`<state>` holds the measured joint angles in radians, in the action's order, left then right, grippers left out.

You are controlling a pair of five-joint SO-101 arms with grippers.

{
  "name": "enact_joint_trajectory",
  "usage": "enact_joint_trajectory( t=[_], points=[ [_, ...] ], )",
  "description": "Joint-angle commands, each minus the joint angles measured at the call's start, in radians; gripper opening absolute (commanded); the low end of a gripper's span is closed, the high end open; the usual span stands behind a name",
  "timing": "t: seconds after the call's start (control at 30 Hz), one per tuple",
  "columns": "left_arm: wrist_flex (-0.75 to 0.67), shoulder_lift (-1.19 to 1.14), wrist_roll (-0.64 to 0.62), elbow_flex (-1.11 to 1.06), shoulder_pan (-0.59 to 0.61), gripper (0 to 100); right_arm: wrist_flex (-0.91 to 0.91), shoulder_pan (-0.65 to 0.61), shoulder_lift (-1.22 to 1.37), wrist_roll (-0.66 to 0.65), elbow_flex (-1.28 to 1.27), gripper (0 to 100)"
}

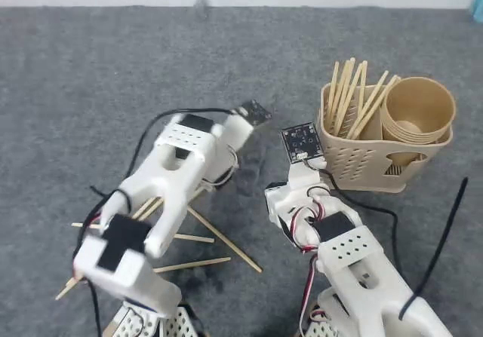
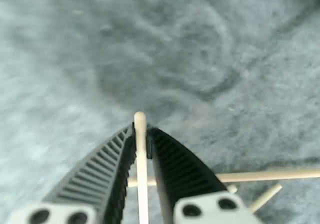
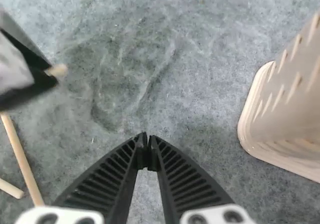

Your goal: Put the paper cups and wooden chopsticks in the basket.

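My left gripper (image 2: 141, 131) is shut on a wooden chopstick (image 2: 140, 156), whose rounded tip pokes out just past the fingertips, a little above the grey carpet. My right gripper (image 3: 147, 138) is shut with nothing between its fingers, low over the carpet beside the beige slotted basket (image 3: 285, 119). In the right wrist view the left gripper (image 3: 30, 81) shows off to one side with the stick's tip at its end. In the high view the basket (image 1: 373, 167) holds stacked paper cups (image 1: 419, 111) and several upright chopsticks (image 1: 349, 96).
A few loose chopsticks lie on the carpet under and beside the left arm (image 1: 173, 179): one diagonal (image 1: 226, 240), one near the front (image 1: 192, 264). Another chopstick (image 2: 270, 175) lies under the left gripper. Black cables trail from both arms.
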<state>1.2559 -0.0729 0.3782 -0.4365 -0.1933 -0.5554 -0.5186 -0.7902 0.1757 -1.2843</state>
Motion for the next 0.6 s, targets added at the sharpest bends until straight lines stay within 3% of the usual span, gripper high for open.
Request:
enact_joint_trajectory(
  t=[0.0, 0.2, 0.57],
  points=[
    [0.037, 0.184, -0.009, 0.025, 0.057, 1, 0.019, -0.010, -0.038, -0.021, 0.008, 0.9],
    [0.046, 0.400, -0.015, 0.024, 0.137, 1, 0.019, -0.010, -0.038, -0.023, 0.008, 0.9],
    [-0.029, 0.753, -0.258, -0.125, 0.140, 1, 0.019, -0.010, -0.036, -0.023, 0.008, 0.9]
  ],
)
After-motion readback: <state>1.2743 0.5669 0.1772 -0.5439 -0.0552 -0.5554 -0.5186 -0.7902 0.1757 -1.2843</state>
